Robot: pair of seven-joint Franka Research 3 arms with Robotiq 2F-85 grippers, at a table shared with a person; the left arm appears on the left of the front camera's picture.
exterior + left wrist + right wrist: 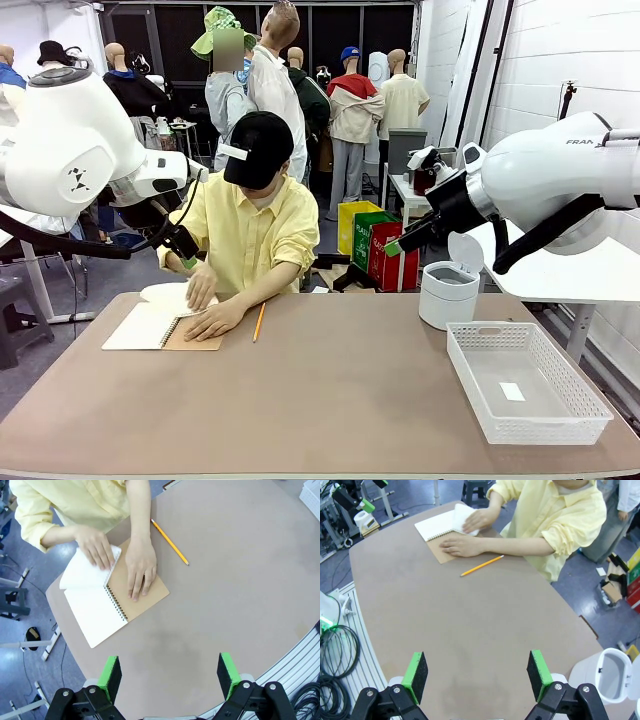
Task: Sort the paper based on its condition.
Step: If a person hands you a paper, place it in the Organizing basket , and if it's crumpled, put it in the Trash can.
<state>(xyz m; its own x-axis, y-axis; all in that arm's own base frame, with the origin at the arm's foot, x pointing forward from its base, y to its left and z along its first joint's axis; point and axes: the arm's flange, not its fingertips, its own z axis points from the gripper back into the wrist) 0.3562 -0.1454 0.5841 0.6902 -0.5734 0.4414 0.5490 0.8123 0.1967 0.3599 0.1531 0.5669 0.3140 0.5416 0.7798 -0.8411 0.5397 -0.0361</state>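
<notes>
White thin sheet of paper (pixel 81 572) at the far-left corner of the brown surface (pixel 330 400) — the robot's left hand (pixel 169 676) and right hand (pixel 477 674) both raised and spread wide, pinching nothing.

The sheet curls up from an open spiral-bound notebook with a brown kraft cover (pixel 145 597), under one of the person's hands (pixel 95 547), while the other presses the cover; whether it is free of the spiral I cannot tell. A yellow pencil (pixel 170 542) lies just beside the notebook. A white lidded bin (pixel 448 294) stands at the far-right edge and a white plastic mesh basket (pixel 590 410) at the near-right corner. My judgement of the risks: reaching in now would meet the person's hands, and a thin flat sheet may crumple between the pads — spoiling the very condition being sorted.
</notes>
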